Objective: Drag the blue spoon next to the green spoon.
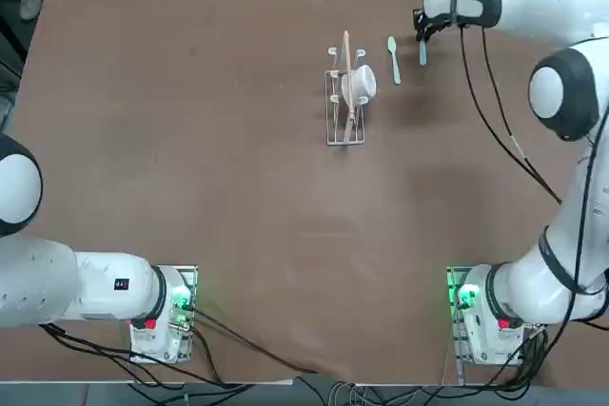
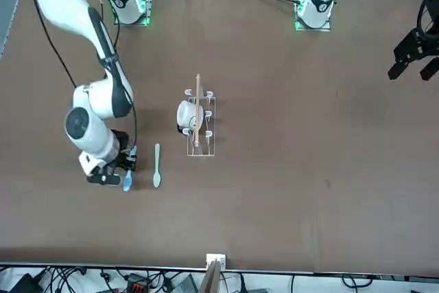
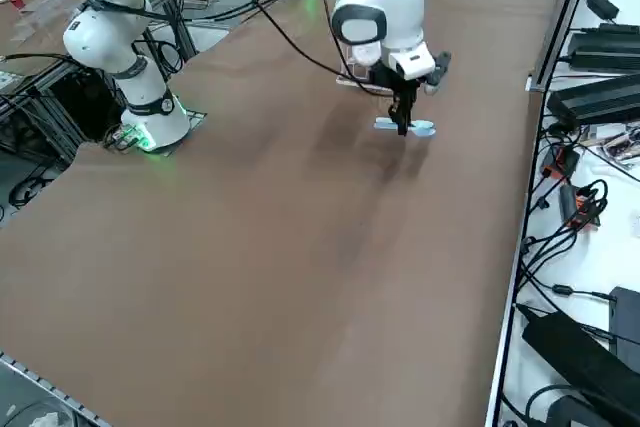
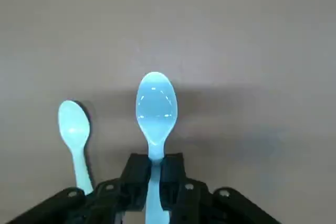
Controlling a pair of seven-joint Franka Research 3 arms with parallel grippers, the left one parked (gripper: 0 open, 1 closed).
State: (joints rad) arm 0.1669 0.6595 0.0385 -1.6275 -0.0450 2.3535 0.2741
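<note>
where the top view hides it, the wrist view shows right gripper point(image 4: 156, 174) jaws pinching blue spoon point(image 4: 156, 109) handle.

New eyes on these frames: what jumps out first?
The right gripper, far across the table, is shut on the handle of the small sky-blue plastic spoon. The pale mint-green plastic spoon lies parallel beside it, apart. Past that is a wire rack holding a white cup.

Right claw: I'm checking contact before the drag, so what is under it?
The blue spoon is held up in the right claw, handle between the shut fingertips. Actual contact is visible. The green spoon lies alongside.
</note>
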